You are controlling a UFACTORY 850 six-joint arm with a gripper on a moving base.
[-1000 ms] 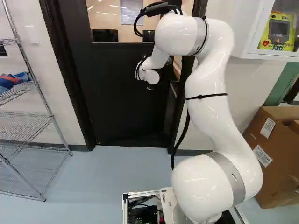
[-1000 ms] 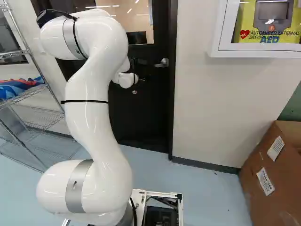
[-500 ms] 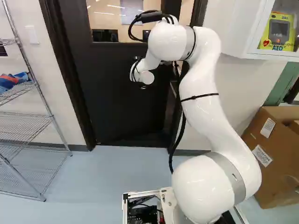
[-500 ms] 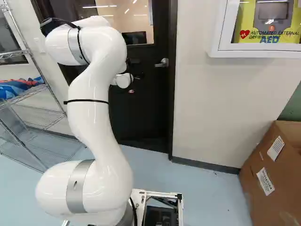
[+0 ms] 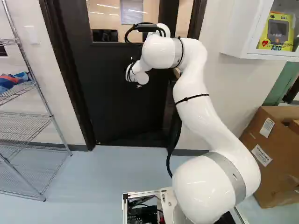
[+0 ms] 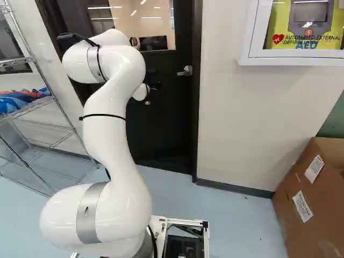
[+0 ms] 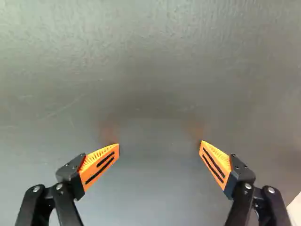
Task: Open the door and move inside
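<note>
The gripper (image 6: 156,86) is small and dark at the arm's end in the right base view, in front of the black door (image 6: 164,121) and left of its silver lever handle (image 6: 186,71). In the wrist view the gripper (image 7: 159,147) stands open, its orange-padded fingers wide apart with nothing between them. Close ahead of them is the door's plain dark face (image 7: 150,70), with faint orange reflections near the tips; contact cannot be told. The left base view shows the door (image 5: 119,102) ajar, a strip of the room beyond between it and the right jamb. The arm hides the handle there.
A wire shelf rack (image 5: 28,116) stands left of the doorway. Right of it, a white wall cabinet (image 6: 293,61) with a yellow defibrillator hangs above a large cardboard box (image 6: 301,199). The right door jamb (image 6: 197,107) is close beside the handle.
The arm's upper part and wrist have moved leftward in the left base view, and the elbow stands lower and farther forward. The surrounding scene has shifted only a trace.
</note>
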